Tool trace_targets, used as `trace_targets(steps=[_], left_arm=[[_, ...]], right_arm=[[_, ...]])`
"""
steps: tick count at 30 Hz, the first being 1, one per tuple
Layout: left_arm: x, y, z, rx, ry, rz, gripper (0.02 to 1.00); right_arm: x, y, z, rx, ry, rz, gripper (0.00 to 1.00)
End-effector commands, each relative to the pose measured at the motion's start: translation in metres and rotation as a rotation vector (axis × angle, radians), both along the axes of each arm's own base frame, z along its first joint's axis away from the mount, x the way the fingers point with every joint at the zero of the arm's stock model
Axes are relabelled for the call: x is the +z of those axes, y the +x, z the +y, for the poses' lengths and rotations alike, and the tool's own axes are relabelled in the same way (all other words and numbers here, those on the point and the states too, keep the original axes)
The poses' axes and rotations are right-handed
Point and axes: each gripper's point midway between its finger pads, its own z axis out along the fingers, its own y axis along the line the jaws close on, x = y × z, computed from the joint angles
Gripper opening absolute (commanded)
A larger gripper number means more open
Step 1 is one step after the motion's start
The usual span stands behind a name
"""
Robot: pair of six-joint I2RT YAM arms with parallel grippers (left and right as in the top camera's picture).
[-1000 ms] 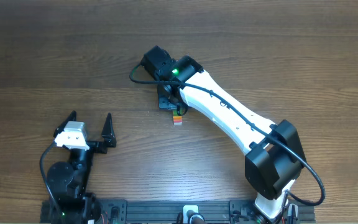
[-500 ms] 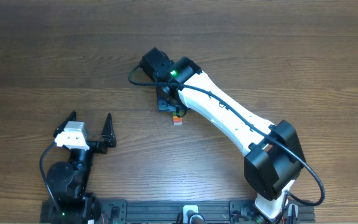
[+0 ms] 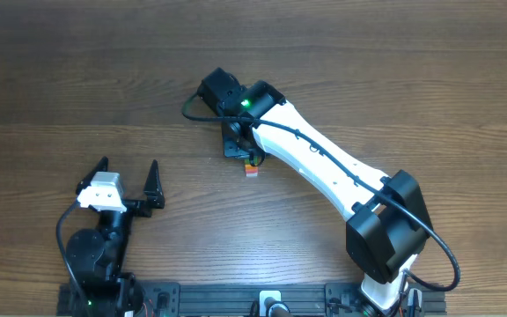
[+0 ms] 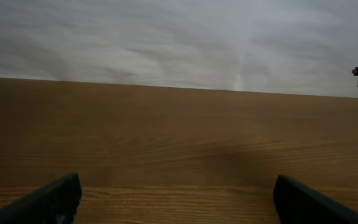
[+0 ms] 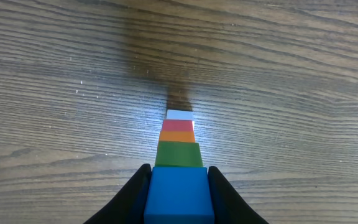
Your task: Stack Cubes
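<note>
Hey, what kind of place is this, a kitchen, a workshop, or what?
Probably a robot lab test bench, not a home: a left arm and right arm stand at one edge of a plain wooden table, and the right arm's jaws flank a blue cube atop a small coloured stack.

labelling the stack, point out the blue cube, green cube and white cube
blue cube (image 5: 179,194): right wrist view, face centre
green cube (image 5: 179,155): right wrist view, face centre
white cube (image 5: 179,114): right wrist view, visible strip
</note>
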Motion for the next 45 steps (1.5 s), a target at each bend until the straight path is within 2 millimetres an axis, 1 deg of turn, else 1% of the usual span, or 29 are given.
trace_targets(steps=[1,23,32,35,36,42,44,45], left_arm=[[-0.0013,-0.0002,-0.0006,-0.003,0.014,-0.002,1.000],[-0.0013,-0.0002,-0.0006,-0.003,0.014,-0.002,1.000],[-0.0013,-0.0002,-0.0006,-0.003,0.014,-0.002,0.998],[-0.0013,-0.0002,-0.0006,-0.003,0.014,-0.002,1.000],[-0.0013,-0.0002,-0.0006,-0.003,0.014,-0.002,1.000],[-0.0013,-0.0002,-0.0006,-0.003,0.014,-0.002,1.000],[-0.0013,-0.0002,-0.0006,-0.003,0.014,-0.002,1.000],[-0.0013,-0.0002,-0.0006,-0.003,0.014,-0.002,0.998]], right_arm=[[-0.0062,-0.0023,0.0017,-0.016,-0.007,0.014,0.255],[-0.0154,-0.0036,0.0006,-0.027,-0.020,0.030,0.268],[-0.0156,-0.0038,0.0008,-0.033,-0.019,0.030,0.286],[-0.0155,-0.0037,0.0008,-0.033,-0.019,0.030,0.312],[-0.0156,-0.0038,0.0008,-0.033,-0.019,0.030,0.340],[-0.0156,-0.0039,0.0008,-0.033,-0.019,0.031,0.437],[-0.0157,-0.0039,0.0007,-0.033,-0.020,0.031,0.505],[-0.0155,-0.0038,0.0008,-0.033,-0.019,0.030,0.568]])
